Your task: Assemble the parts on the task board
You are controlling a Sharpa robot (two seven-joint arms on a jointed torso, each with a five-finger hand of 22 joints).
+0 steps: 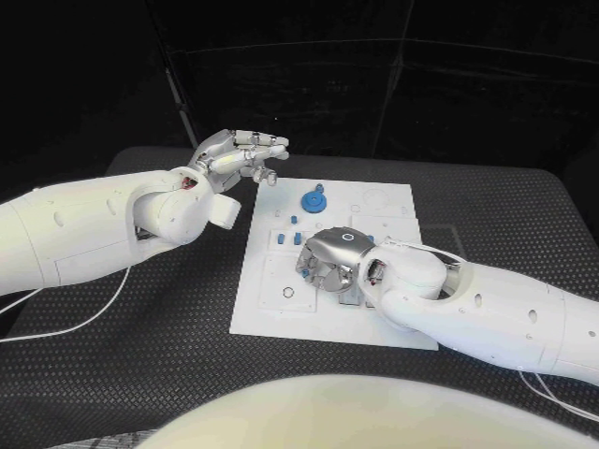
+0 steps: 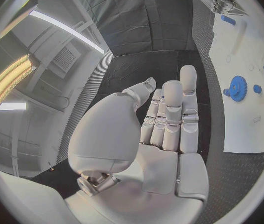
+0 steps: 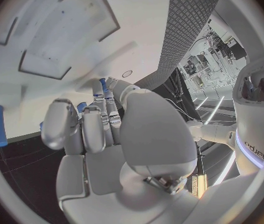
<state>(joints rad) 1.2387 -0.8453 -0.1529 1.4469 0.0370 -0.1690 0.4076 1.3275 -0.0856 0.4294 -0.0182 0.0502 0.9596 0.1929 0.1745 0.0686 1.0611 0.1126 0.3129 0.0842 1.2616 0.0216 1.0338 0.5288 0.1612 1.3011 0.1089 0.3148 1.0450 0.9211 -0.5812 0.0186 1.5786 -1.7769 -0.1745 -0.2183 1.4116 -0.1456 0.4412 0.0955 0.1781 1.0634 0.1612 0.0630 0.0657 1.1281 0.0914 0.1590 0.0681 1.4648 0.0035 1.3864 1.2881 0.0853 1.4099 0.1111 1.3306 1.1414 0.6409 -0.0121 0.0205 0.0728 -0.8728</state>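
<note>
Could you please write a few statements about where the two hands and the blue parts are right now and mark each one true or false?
1. The left hand is raised off the task board, beyond its far left corner, holding nothing. True.
2. The right hand is down over the middle of the task board. True.
3. The blue gear lies on the black table, off the board. False: it sits on the board's far part.
4. The left hand grips the blue gear. False: the gear lies apart from it, and the left wrist view shows the fingers straight and bare.
</note>
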